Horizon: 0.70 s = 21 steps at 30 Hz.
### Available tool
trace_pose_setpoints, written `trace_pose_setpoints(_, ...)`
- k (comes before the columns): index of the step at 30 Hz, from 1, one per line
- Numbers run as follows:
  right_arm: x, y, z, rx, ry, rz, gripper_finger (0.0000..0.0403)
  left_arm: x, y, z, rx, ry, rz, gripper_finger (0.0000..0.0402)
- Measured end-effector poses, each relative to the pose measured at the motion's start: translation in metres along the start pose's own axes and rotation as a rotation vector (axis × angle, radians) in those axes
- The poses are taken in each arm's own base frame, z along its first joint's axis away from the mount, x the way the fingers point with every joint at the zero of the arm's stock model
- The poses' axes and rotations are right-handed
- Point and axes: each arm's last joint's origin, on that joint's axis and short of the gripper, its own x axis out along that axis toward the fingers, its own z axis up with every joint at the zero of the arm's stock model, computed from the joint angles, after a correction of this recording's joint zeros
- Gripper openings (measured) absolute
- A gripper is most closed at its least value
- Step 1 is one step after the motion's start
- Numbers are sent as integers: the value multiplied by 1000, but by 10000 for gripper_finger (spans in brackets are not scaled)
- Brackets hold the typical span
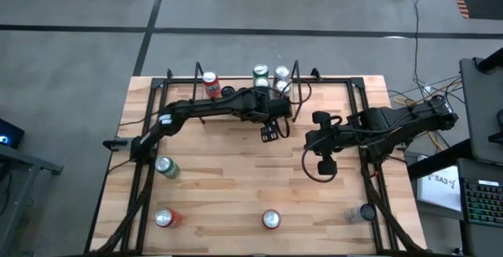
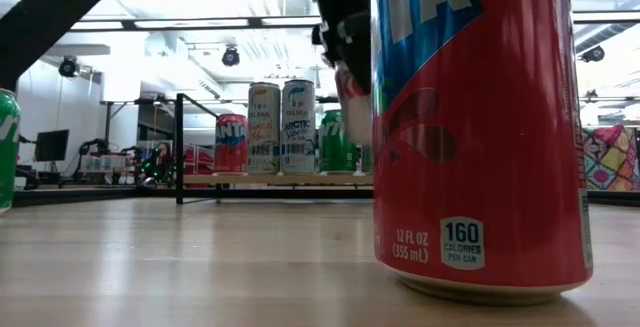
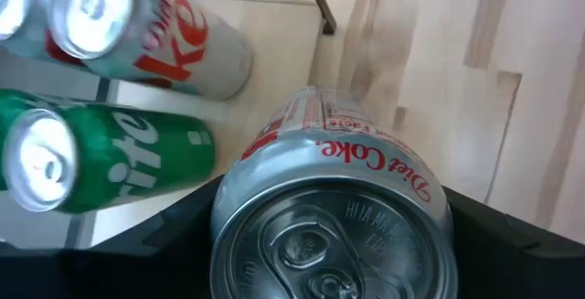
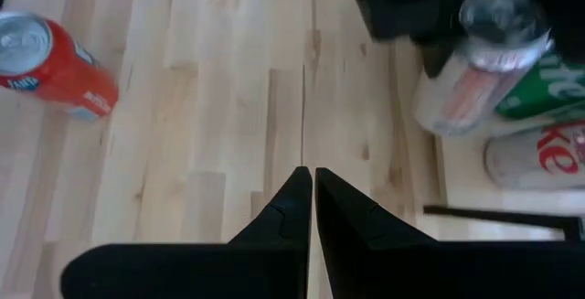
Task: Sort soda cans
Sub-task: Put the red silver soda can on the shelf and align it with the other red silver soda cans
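Note:
My left gripper [image 1: 280,96] is at the table's far middle, shut on a silver Diet Coke can [image 3: 347,162], also seen in the right wrist view [image 4: 480,57]. Right beside it stand a green Sprite can [image 3: 119,157] and another Diet Coke can [image 3: 174,38], upright on a pale strip at the far edge. A red can [image 1: 211,84] stands farther left along that edge. My right gripper [image 4: 307,178] hangs shut over bare wood right of centre [image 1: 326,165], touching nothing. My left gripper pinches the Diet Coke can between its two fingers [image 3: 178,240], one on each side of the can's wall near the top rim [image 3: 430,198]. The fingers come slanting down from above. The can is tilted, bottom toward the table; whether the bottom touches, I cannot tell.
Along the near side stand a green can [image 1: 165,167], a red can [image 1: 165,218], a red can [image 1: 271,219] that fills the low view [image 2: 470,127], and a silver can [image 1: 365,212]. A black metal frame [image 1: 169,80] borders the table. Open wood lies in the middle.

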Motion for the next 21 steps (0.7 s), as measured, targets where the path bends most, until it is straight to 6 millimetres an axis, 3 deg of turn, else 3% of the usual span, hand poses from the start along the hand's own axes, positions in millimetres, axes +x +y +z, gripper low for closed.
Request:
trace_pose_setpoints(12,4,1,3,-4,-35,-14,9,17,20,2,-37,8,24,289)
trace_pose_setpoints(21,8,1,0,-4,-18,-16,9,39,13,4,-16,31,22,289)
